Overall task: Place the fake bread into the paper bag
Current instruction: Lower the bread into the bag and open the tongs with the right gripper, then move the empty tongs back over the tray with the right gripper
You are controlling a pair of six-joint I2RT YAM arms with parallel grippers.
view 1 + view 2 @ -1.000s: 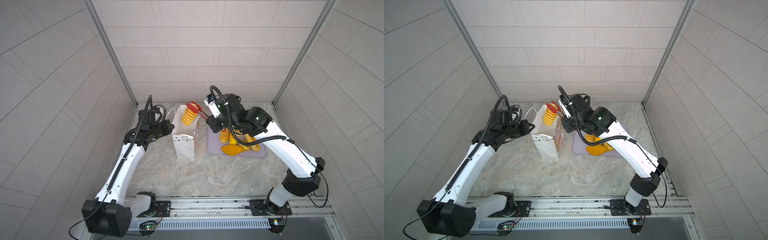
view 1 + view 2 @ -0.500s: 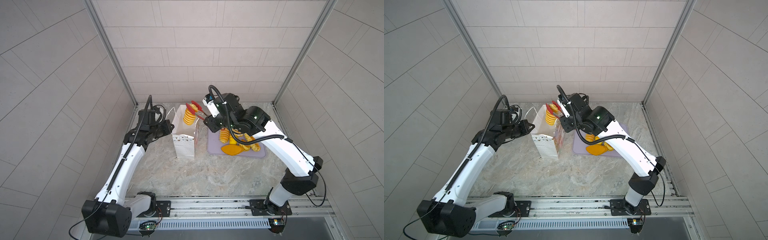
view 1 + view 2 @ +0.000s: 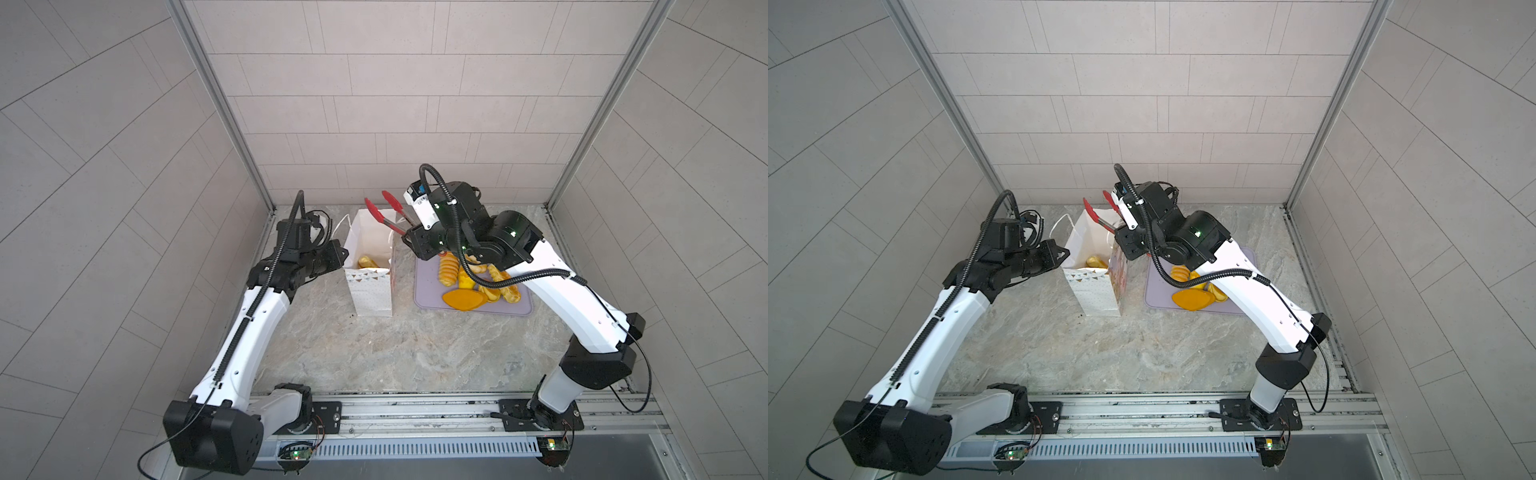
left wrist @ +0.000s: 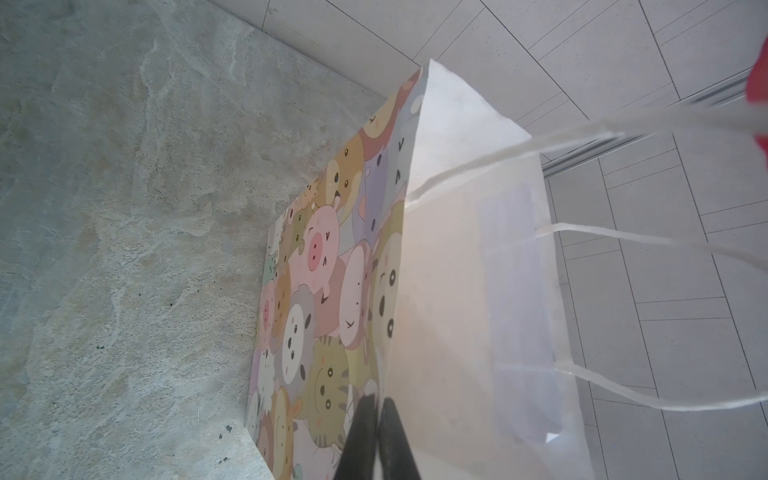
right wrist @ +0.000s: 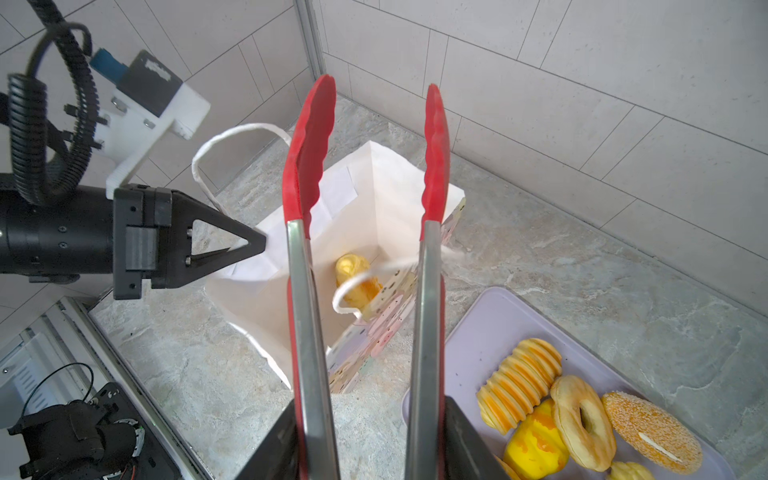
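A: What's changed?
B: A second ago the tongs (image 5: 309, 166), clamped in the right gripper (image 5: 368, 436), carried a ridged loaf. Now their red tips stand apart, empty, and the fake bread (image 5: 353, 270) lies below them inside the paper bag (image 3: 372, 291).
A: And around?
B: The left gripper (image 5: 253, 248) is pinched together on the bag's rim; a cord handle (image 5: 349, 286) loops beneath the tips. The other breads (image 5: 519, 382) sit on the lilac tray (image 5: 490, 324) beside the right gripper.

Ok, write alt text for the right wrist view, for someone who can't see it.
Open, empty red-tipped tongs point over the mouth of an upright white paper bag with a golden toy bread inside. The left gripper pinches the bag's rim, and a lilac tray beside the bag holds more toy breads.
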